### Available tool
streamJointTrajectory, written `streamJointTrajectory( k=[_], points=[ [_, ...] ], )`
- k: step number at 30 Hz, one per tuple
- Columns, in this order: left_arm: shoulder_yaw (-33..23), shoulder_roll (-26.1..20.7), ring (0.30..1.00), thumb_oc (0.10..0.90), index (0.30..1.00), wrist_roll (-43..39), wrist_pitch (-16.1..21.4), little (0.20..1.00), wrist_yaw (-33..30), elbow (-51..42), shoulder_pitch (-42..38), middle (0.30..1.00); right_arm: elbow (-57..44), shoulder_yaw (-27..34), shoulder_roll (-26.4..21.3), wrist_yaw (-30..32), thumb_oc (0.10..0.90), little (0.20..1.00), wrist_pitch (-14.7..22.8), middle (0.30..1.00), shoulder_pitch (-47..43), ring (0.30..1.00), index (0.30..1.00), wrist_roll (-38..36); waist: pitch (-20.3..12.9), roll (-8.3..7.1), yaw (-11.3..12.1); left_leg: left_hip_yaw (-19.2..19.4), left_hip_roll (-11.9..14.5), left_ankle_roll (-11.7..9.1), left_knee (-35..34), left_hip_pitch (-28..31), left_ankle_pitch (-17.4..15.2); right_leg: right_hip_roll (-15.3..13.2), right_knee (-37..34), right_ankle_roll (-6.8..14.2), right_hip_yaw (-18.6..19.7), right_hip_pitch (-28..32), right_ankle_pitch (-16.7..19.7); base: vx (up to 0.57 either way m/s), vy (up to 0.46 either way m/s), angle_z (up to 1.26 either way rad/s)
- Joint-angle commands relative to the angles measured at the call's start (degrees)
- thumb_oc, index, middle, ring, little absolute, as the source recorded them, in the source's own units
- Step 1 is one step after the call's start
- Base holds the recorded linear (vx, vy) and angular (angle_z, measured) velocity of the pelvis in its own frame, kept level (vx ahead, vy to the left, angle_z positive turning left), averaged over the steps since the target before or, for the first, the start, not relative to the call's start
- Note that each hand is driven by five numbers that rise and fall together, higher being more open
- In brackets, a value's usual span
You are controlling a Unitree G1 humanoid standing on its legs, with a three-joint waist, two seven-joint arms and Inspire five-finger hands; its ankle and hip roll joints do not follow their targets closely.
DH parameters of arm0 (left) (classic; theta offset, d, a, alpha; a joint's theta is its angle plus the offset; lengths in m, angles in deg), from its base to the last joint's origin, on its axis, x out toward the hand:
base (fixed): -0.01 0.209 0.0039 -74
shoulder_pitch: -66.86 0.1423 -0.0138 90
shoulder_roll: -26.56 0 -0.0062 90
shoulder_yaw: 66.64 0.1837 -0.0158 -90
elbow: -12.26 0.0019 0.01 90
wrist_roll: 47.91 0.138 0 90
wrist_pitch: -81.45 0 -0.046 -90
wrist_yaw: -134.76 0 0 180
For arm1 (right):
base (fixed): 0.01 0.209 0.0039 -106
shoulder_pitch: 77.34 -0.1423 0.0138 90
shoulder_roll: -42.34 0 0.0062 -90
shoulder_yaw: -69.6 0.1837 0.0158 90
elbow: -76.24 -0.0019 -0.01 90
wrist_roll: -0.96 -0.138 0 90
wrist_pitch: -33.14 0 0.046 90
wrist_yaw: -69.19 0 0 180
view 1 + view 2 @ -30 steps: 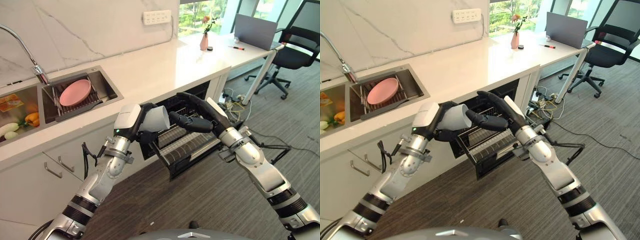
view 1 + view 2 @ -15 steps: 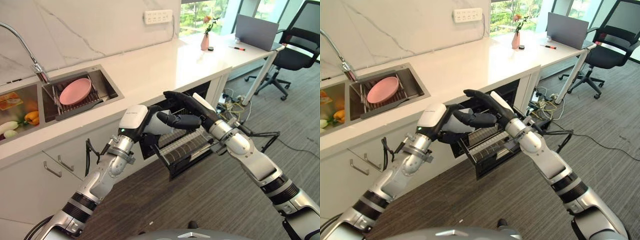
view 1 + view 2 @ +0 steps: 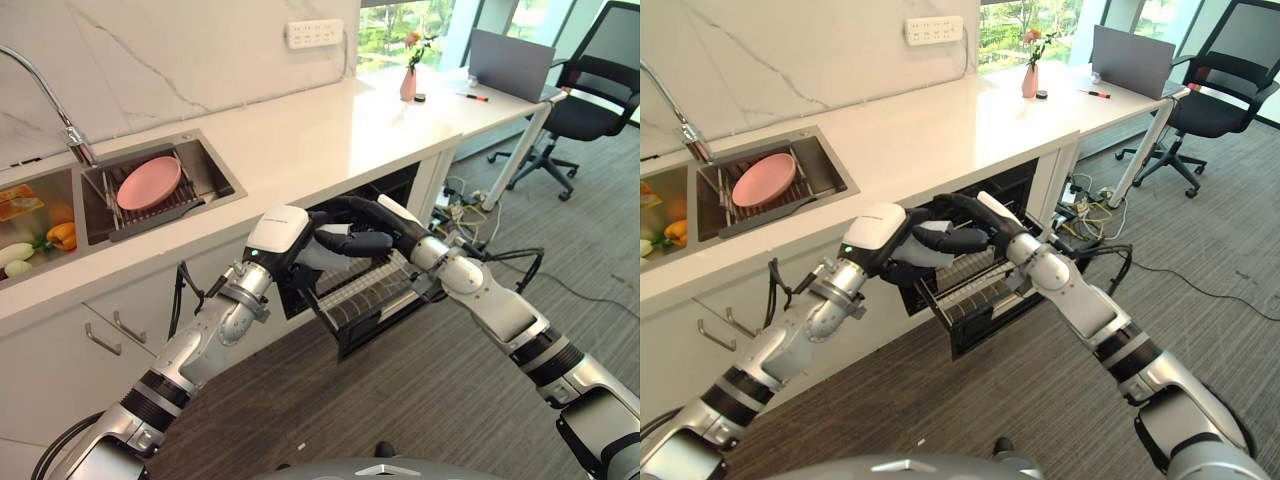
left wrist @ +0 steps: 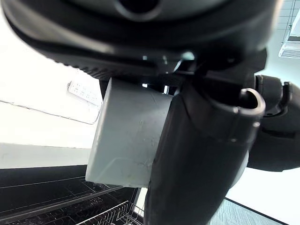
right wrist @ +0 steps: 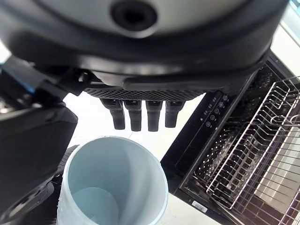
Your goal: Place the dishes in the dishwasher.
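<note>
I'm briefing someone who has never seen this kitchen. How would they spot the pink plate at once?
Start at the long white counter and follow it to the steel sink set into it, beside the curved faucet. In the sink lies a dark wire rack, and the pink plate leans in it: the sole round, pink dish there.

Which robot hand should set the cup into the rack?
Probably the left robot hand: it grips the pale plastic cup above the pulled-out wire dishwasher rack. The right robot hand only reaches toward it.

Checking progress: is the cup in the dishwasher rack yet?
No, the cup is still up in the left hand, above the rack.
</note>
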Motion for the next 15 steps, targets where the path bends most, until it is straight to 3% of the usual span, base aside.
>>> streamJointTrajectory(
  k=[1,8,15],
  points=[
    [0.67,0.51,0.300,0.400,0.300,2.46,2.40,0.300,-3.51,-2.04,-7.76,0.300,-3.62,5.58,1.27,2.05,0.800,0.900,4.52,0.900,-7.19,0.900,0.900,0.17,-2.79,-1.14,1.08,1.18,-1.60,-1.25,0.65,0.45,-3.44,-1.99,1.56,3.39,-0.70,2.31,-5.69,0.00,0.000,0.00],
    [-0.17,0.42,0.300,0.400,0.300,2.43,2.69,0.300,-3.67,-3.10,-6.74,0.300,-2.70,5.66,2.24,1.74,0.800,0.900,4.10,0.900,-5.82,0.900,0.900,-1.48,-2.82,-1.28,1.30,1.21,-1.48,-1.27,0.65,0.47,-3.46,-1.83,1.51,3.34,-0.75,2.35,-5.79,0.00,0.000,0.00],
    [0.40,-1.63,0.300,0.400,0.300,3.48,2.99,0.300,-3.84,-3.27,-6.95,0.300,-2.36,0.09,-2.56,-1.71,0.800,0.900,2.51,0.900,-9.34,0.900,0.900,-14.67,-2.90,-1.86,1.54,1.12,-1.23,-1.68,0.65,0.53,-3.57,-1.70,1.49,3.32,-0.84,2.50,-6.09,0.00,0.000,0.00]
  ],
)
